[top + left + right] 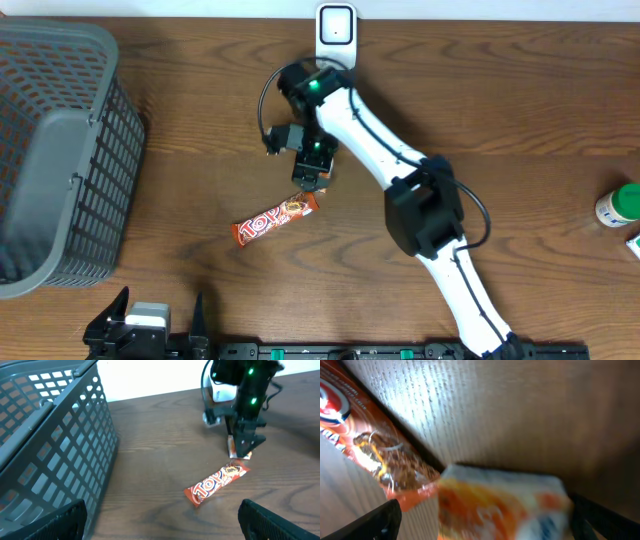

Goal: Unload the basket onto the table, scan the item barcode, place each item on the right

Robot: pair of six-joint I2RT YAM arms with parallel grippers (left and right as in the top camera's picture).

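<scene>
Black fingers of the right pincer (308, 180) stood spread wide above the bench (520, 100), straddling a blurred white-and-orange packet (505, 505); contact with it could not be determined. The packet sat just beside one end of the orange chocolate bar (275, 220), which lay flat on the wood. The left pincer (160, 522) was spread and empty, well apart from the bar, near the grey basket (60, 150).

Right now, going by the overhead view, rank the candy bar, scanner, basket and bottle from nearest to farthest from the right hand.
1. Candy bar, right beside the right hand, toward the near edge.
2. Scanner, at the table's far edge.
3. Basket, far left.
4. Bottle, at the right edge.
</scene>
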